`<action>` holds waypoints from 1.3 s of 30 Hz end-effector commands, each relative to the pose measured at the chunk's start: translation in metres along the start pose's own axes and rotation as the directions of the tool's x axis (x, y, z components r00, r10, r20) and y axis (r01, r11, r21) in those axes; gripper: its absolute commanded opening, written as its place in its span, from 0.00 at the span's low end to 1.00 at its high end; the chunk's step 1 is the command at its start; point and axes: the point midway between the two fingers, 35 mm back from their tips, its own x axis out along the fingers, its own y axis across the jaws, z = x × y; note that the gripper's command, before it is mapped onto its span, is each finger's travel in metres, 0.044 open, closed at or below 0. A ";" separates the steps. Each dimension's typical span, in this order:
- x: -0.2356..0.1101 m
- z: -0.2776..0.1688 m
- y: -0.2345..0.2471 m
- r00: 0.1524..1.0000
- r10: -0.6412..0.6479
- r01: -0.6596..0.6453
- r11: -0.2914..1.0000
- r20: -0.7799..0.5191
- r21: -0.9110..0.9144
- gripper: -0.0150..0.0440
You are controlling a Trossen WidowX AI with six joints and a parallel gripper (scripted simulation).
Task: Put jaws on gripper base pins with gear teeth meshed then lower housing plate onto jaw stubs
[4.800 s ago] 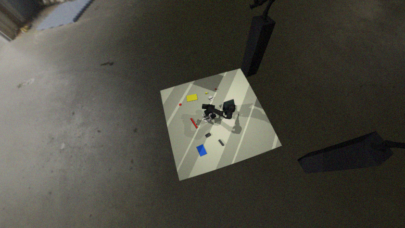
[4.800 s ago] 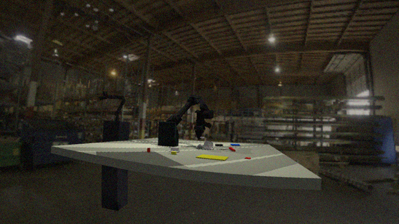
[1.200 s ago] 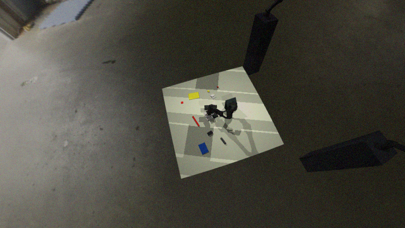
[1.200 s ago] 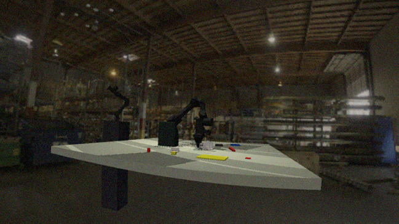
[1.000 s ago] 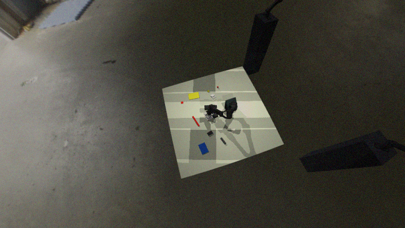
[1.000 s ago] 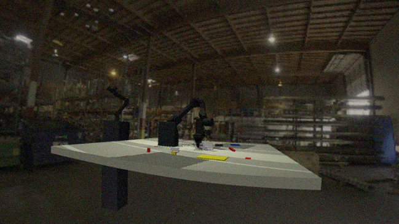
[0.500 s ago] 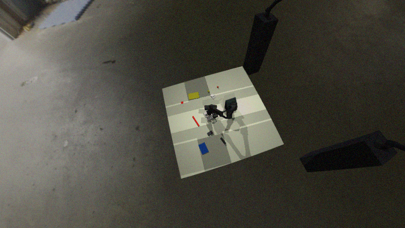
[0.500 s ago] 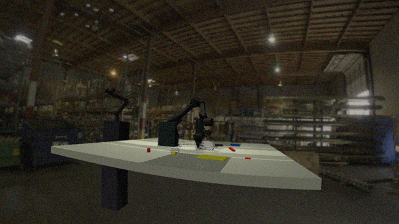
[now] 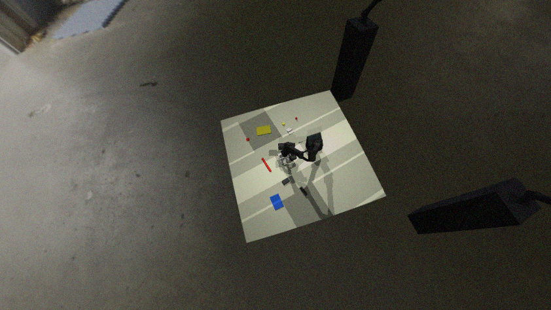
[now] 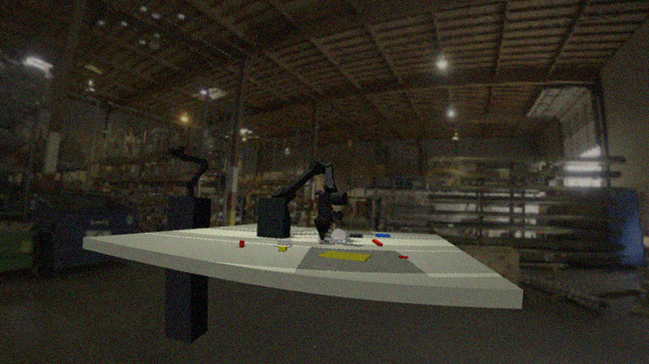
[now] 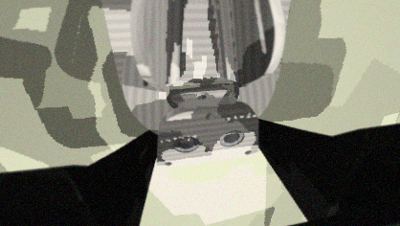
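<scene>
My gripper (image 11: 204,127) (image 10: 323,235) points down, its black fingers on both sides of the housing plate. It is shut on the housing plate (image 11: 209,128), a grey plate with two round holes side by side. The plate is partly in shadow. Two long grey jaws, the left (image 11: 149,43) and the right (image 11: 234,33), extend away from the plate in the wrist view, with a gap between them. The gripper base, pins and gear teeth are hidden under the plate or too dark to tell. Whether the plate touches the stubs or is level cannot be told.
On the pale table (image 9: 347,169) are a yellow block (image 9: 264,130) (image 10: 345,256), a red bar (image 9: 266,165) (image 10: 377,243), a blue block (image 9: 277,201) (image 10: 383,236), a small white piece (image 9: 290,131), two dark blocks and small red and yellow pieces. Shadows cross the table.
</scene>
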 end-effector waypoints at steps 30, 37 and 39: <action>0.000 0.000 0.000 1.000 -0.001 0.001 1.000 -0.007 0.004 0.85; 0.002 0.000 0.000 1.000 -0.001 0.001 1.000 -0.007 0.004 0.85; 0.002 0.000 0.000 1.000 -0.001 0.001 1.000 -0.007 0.004 0.85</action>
